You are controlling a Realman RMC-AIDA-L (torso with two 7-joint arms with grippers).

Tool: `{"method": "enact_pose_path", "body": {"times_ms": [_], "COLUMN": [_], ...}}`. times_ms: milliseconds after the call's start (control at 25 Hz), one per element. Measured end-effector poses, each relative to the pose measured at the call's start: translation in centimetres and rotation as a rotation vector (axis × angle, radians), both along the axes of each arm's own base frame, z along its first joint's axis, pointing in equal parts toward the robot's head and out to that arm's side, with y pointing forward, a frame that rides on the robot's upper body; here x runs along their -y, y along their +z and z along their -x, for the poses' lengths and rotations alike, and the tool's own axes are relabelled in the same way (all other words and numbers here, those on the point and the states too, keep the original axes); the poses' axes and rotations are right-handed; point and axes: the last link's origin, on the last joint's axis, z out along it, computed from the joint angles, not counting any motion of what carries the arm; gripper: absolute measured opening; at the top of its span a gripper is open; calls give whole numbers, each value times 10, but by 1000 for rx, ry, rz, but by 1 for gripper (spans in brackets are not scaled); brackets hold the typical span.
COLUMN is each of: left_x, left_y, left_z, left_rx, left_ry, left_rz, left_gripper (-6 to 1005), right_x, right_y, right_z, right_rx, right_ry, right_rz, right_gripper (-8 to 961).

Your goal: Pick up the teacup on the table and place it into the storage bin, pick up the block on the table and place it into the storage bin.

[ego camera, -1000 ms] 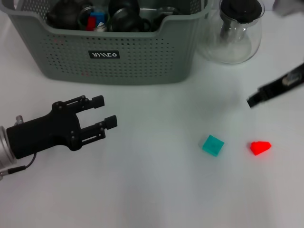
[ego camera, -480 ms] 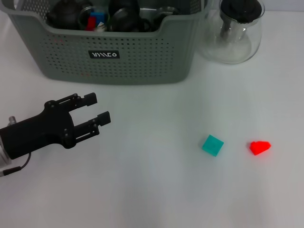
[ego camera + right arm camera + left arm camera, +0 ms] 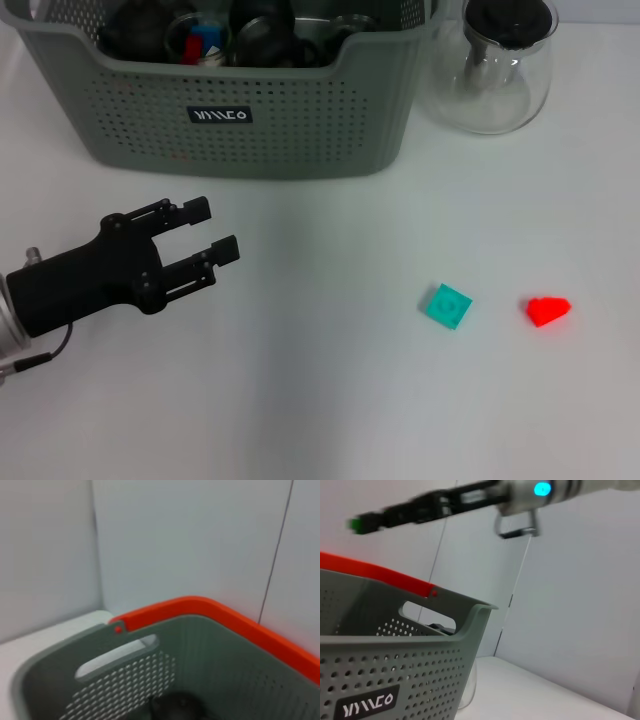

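Note:
The grey-green storage bin stands at the back of the table and holds several dark round vessels and small coloured pieces. It also shows in the lower part of the left wrist view and the right wrist view. No teacup shows on the table. A teal block lies right of centre, with a red block beside it. My left gripper hovers low at the left, open and empty, in front of the bin. My right gripper shows only as a blur high above the bin, in the left wrist view.
A clear glass carafe with a black lid stands right of the bin. An orange rim runs along the bin's far edge. White walls rise behind the table.
The right gripper, at the head view's right edge a second ago, has risen out of that view. The left gripper drifted slightly left, then back. The blocks stay put.

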Motion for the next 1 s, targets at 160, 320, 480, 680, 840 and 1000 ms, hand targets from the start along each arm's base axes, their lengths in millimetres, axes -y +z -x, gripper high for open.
{"method": "enact_pose_path", "body": {"times_ms": [160,320,480,680,840,1000], "left_x": [-1,-1,-2,-2,-2,-2], "left_y": [-1,-1,-1,-1,-1,-1], "left_z": [-1,-2,-2,-2,-2,-2], "left_rx": [4,4,4,4,5,6], "left_ry": [-2,-4,-3,-3,-2,-4], "left_rz": [2,2,2,2,1,0], "left_gripper": [658,658,658,658,658,658], "right_x": [-14,-16,-15,-14,-7,15], "right_y": [-22,-30,-30,-27,-9,41], "right_z": [6,5,-1,-6,-1,-4], "right_rx": [56,88,86,89,34,-68], "right_ry": [10,38,37,38,57,75], "right_rz": [-53,-64,-48,-44,-19,-8], "right_gripper": [433,433,446,515,583,687]}}
